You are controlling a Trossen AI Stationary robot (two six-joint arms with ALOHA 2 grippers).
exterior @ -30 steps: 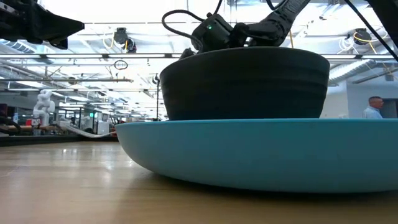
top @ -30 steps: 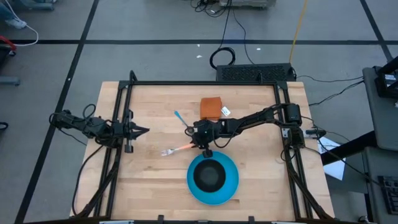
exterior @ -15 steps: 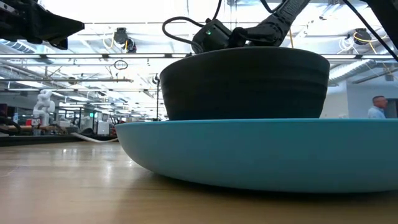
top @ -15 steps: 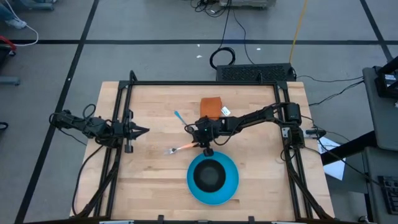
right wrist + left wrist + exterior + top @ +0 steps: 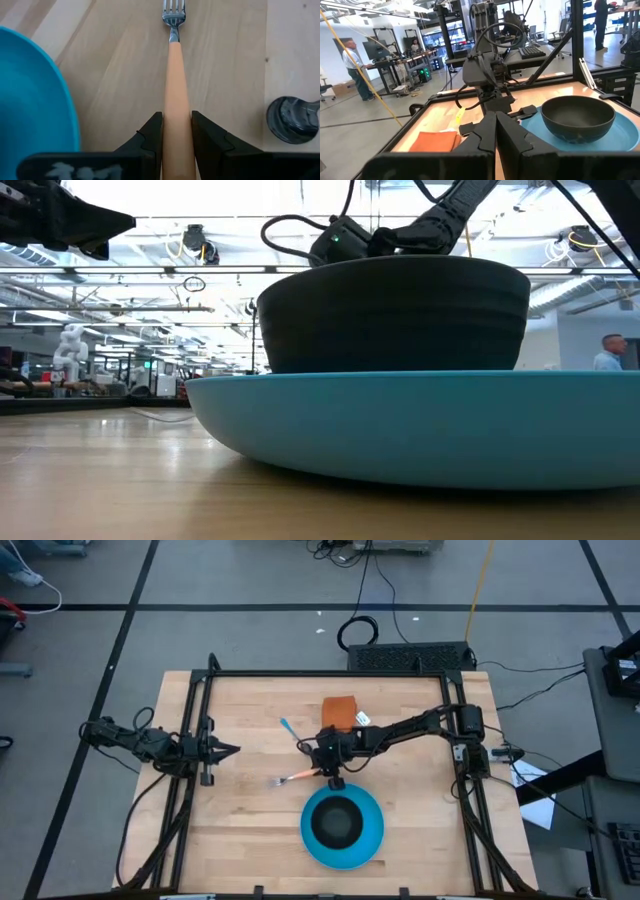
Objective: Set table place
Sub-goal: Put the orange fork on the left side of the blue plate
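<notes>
On the table (image 5: 240,830), the black bowl (image 5: 336,822) sat in the blue plate (image 5: 372,836), close beside the right gripper (image 5: 176,131), which clenched the fork (image 5: 291,778) by its orange handle. The spoon (image 5: 294,736) and orange cloth (image 5: 339,713) lay just behind. The left gripper (image 5: 228,750) waited closed at the left edge. Since a second earlier the fork had slid toward the plate

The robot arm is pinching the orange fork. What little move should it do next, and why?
Probably carry the orange-handled metal fork a bit farther along the light-wood table, then lay it beside the round bright-blue plate. The right pincer grips its handle close to the plate's rim, so the fork needs its resting spot. The left pincer waits at the table's left edge.
</notes>
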